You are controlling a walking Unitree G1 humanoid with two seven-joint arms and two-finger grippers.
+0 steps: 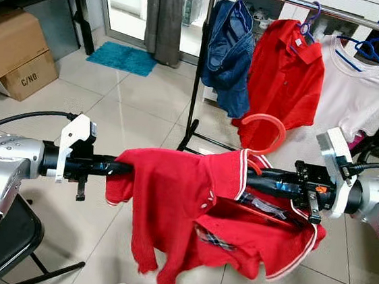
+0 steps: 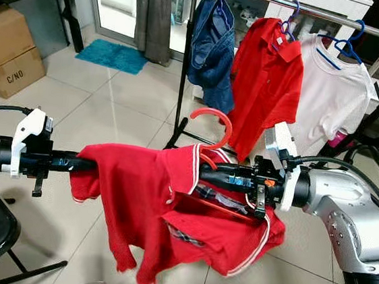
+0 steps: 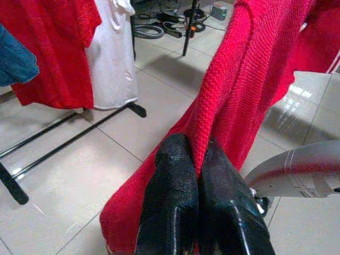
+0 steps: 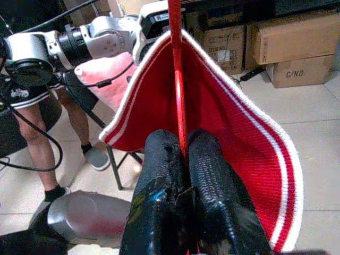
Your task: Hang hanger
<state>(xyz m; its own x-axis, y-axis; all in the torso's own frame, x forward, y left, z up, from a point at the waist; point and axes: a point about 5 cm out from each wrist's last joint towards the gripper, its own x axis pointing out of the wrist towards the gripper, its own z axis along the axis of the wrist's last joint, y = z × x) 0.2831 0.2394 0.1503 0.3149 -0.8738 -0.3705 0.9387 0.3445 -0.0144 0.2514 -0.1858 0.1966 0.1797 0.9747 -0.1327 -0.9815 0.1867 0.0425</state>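
While the tall black clothes rack (image 1: pixel 200 82) with its silver top rail (image 1: pixel 325 8) stands ahead on the pale tiled floor (image 1: pixel 132 109), already carrying a blue denim garment (image 1: pixel 226 51), a red polo shirt (image 1: pixel 281 77) and a white T-shirt (image 1: pixel 354 91) on blue hangers, the robot holds a second red polo shirt with white-striped collar (image 1: pixel 176 208) stretched between its two arms, near the rack but well below the rail. Inside that shirt sits the red plastic hanger (image 1: pixel 264 126), its hook curving up out of the collar. Two brown cardboard boxes (image 1: pixel 12 52) and a teal mat (image 1: pixel 124 57) lie off to the left.

The right gripper (image 4: pixel 183 154) is closed tight on the hanger's thin red stem just under the hook. The left gripper (image 3: pixel 194 159) is pinched shut on the knitted sleeve cloth.

To hang it well, I judge the right arm should lift the hook clear above the rail, aim for a free stretch of it, keep the hook's opening turned toward the rail, then lower until it seats. The left grip on the sleeve should follow loosely, so the shirt does not drag the hanger askew.
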